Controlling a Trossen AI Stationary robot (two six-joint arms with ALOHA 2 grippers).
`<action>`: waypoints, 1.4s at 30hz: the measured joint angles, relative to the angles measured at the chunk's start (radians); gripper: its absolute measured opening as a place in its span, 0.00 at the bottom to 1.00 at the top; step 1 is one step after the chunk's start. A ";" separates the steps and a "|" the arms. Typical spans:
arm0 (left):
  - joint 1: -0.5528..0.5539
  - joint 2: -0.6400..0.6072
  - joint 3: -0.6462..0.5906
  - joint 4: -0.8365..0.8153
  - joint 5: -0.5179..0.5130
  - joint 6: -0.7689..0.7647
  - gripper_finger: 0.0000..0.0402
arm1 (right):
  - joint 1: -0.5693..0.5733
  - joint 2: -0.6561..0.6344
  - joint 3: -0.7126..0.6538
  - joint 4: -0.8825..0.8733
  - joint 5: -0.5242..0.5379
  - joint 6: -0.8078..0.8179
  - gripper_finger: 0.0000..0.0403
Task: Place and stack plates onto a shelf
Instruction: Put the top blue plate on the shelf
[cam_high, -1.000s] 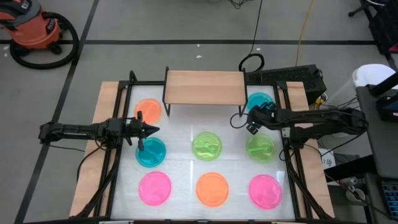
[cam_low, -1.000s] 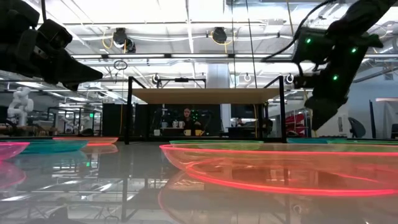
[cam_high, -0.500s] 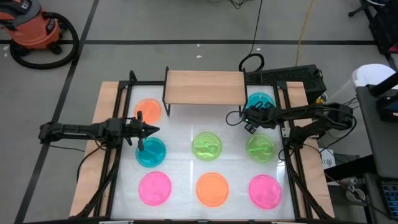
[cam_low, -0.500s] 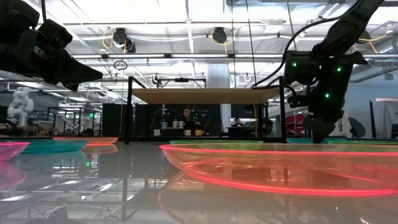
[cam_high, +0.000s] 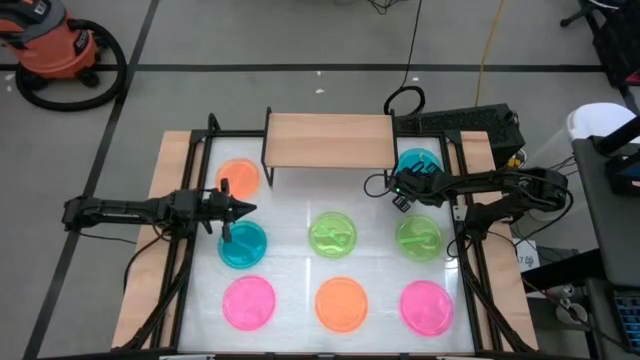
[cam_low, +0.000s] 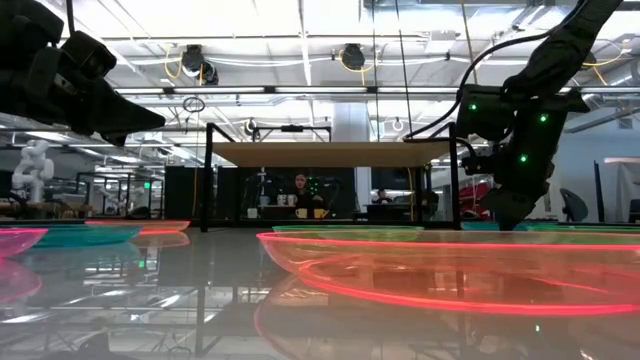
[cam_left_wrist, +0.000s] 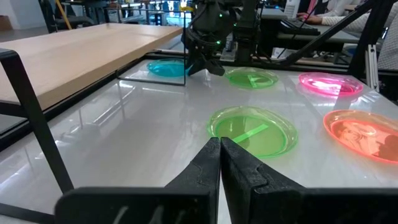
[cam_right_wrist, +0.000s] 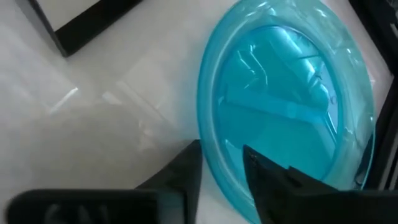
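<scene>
Since the earlier frame, the right gripper (cam_high: 397, 192) has lowered to the worktop (cam_high: 300, 225), jaws slightly open astride the near rim of a teal plate (cam_right_wrist: 286, 99) beside the empty shelf (cam_high: 329, 140). Left gripper (cam_high: 243, 208) hovers level, jaws closed, empty. Plates visible: two teal, two orange, two green, two pink.

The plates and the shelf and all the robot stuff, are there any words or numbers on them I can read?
No words or numbers can be read in any view.
The plates, like the teal plate, carry no writing.
The shelf is bare wood.
The right tool and left tool show no labels.
The orange vacuum on the floor: any marking is too small to read.
</scene>
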 joint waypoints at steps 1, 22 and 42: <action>0.000 0.000 0.000 0.000 0.000 0.000 0.05 | 0.000 0.000 0.000 0.004 0.000 -0.006 0.17; 0.000 0.000 0.000 0.000 0.000 0.000 0.05 | 0.007 -0.311 -0.005 -0.016 0.091 0.000 0.00; 0.000 0.000 0.000 0.000 0.000 0.000 0.05 | 0.233 -0.582 0.014 0.811 0.125 -0.652 0.00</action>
